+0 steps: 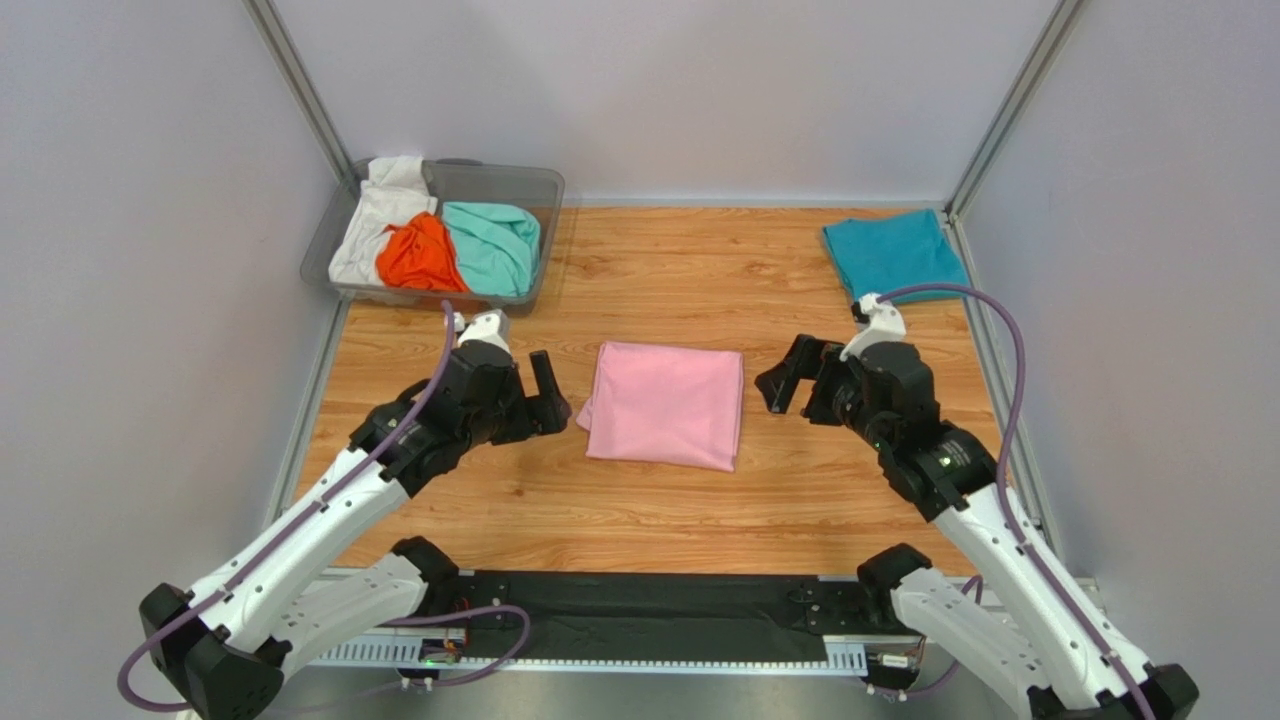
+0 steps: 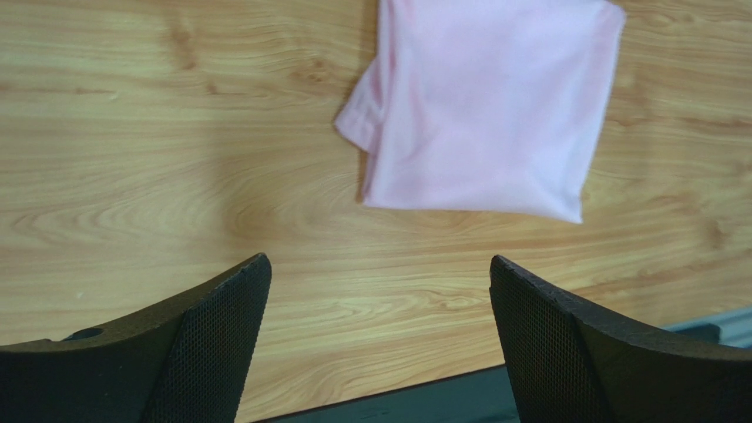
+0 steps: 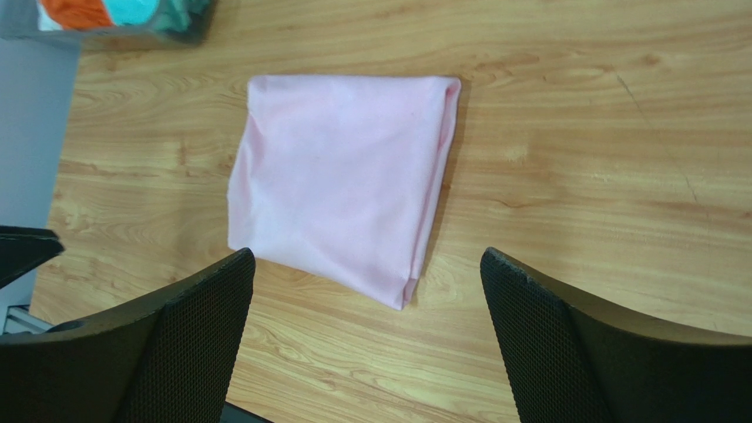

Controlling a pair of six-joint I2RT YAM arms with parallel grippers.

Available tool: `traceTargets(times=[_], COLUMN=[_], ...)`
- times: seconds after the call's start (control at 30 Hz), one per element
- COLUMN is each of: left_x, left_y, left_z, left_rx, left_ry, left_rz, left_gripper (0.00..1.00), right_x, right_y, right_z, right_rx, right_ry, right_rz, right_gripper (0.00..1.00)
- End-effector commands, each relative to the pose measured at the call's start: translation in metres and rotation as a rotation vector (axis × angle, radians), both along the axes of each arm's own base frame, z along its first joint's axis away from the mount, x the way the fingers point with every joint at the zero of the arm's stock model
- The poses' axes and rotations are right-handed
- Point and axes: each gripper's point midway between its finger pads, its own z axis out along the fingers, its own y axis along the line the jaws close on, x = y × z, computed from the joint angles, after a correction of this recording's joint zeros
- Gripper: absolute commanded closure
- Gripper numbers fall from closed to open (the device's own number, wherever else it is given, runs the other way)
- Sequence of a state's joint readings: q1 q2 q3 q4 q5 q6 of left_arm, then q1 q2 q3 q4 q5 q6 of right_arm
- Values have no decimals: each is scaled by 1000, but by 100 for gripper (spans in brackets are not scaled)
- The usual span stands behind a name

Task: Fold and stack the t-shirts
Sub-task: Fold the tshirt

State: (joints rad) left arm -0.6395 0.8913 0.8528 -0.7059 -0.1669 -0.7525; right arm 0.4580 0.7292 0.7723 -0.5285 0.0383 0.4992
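Observation:
A light pink t-shirt lies folded into a rough square at the middle of the wooden table; it also shows in the left wrist view and the right wrist view. A teal-blue t-shirt lies folded at the back right. Orange, mint-green and white t-shirts lie crumpled in a bin. My left gripper is open and empty just left of the pink shirt. My right gripper is open and empty just right of it. Neither touches the shirt.
A clear grey plastic bin stands at the back left corner. Grey walls with metal posts close the table on the left, back and right. A black strip runs along the near edge between the arm bases.

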Motion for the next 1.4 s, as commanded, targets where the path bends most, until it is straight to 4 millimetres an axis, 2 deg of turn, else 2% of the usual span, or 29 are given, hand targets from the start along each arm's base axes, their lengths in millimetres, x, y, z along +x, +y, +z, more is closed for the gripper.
traceTargets(times=[0.0,0.1,0.13,0.2,0.23,0.3,0.33,0.37,0.43,0.47,0.5,0.53,0.57,0.63,0.77,0.87,1.07,1.17,1.2,1.27,1.37], left_x=[-5,-3,1,8,13,24,33,39,54,58,67,70,76,80,92,96,97,92,91,89,89], left_y=[33,33,27,23,8,1,-11,-16,-31,-36,-42,-48,-54,-63,-68,-68,-81,-87,-88,-94,-102], left_z=[-17,-26,-26,-36,-34,-43,-38,-49,-45,-60,-56,-60,-70,-76,-100,-115,-125,-134,-135,-133,-118], left_rx=[102,115,97,90,28,-5,-51,-48,-94,-80,-88,-95,-90,-112,-94,-74,-106,-133,-140,-171,-224], left_ry=[21,29,18,39,40,72,47,73,69,119,121,144,179,203,238,274,310,349,358,368,342], left_rz=[126,123,105,91,44,30,-8,-18,-66,-78,-87,-105,-113,-142,-141,-139,-193,-215,-219,-234,-258], left_gripper=[0,0,0,0,0,0,0,0,0,0,0,0,1,3,3,12,35,59,79,98,100], right_x=[7,14,19,27,32,40,44,49,54,56,57,59,62,62,62,65,65,64,64,63,62], right_y=[1,11,15,21,24,28,31,34,43,49,52,54,55,60,68,66,66,69,70,70,70], right_z=[-31,-43,-56,-63,-77,-86,-88,-100,-105,-109,-120,-124,-132,-142,-159,-167,-177,-184,-185,-190,-193], right_rx=[-35,-46,-60,-67,-79,-87,-87,-97,-74,-58,-66,-70,-84,-101,-140,-165,-180,-179,-179,-182,-187], right_ry=[115,169,214,237,285,310,320,353,375,386,416,432,450,476,522,534,563,589,596,616,628], right_rz=[-35,-7,-2,2,-3,-7,-11,-15,0,12,15,12,3,1,10,-18,-37,-26,-24,-23,-26], right_gripper=[0,0,0,0,0,0,0,0,0,1,3,3,3,4,7,7,7,11,11,12,13])
